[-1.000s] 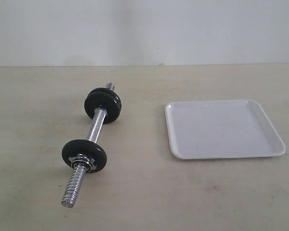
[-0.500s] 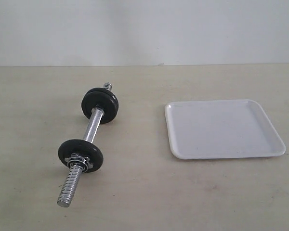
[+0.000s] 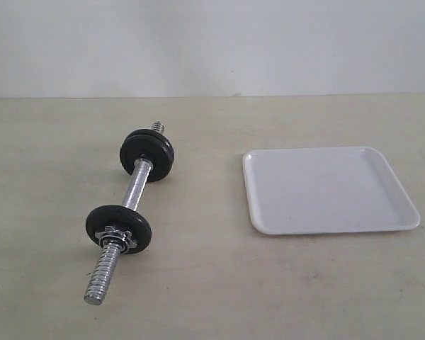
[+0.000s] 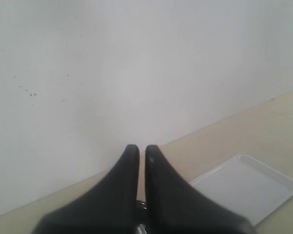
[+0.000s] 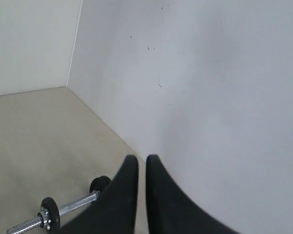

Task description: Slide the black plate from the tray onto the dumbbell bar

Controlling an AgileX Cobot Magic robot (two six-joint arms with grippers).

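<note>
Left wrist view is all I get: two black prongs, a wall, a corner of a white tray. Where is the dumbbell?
Observer: The dumbbell bar lies on the table, left of the tray in the exterior view, not touching it.
Operator: Anything lying on the tray?
Observer: Nothing; the black discs sit on the bar.
Operator: And the other arm?
Observer: The right gripper is shut, holding nothing.

Right gripper (image 5: 141,159) faces white wall (image 5: 219,87), jaws nearly together, nothing between. Dumbbell bar (image 5: 75,205) lies on beige worktop (image 5: 34,141), carrying black discs (image 5: 50,220).
</note>
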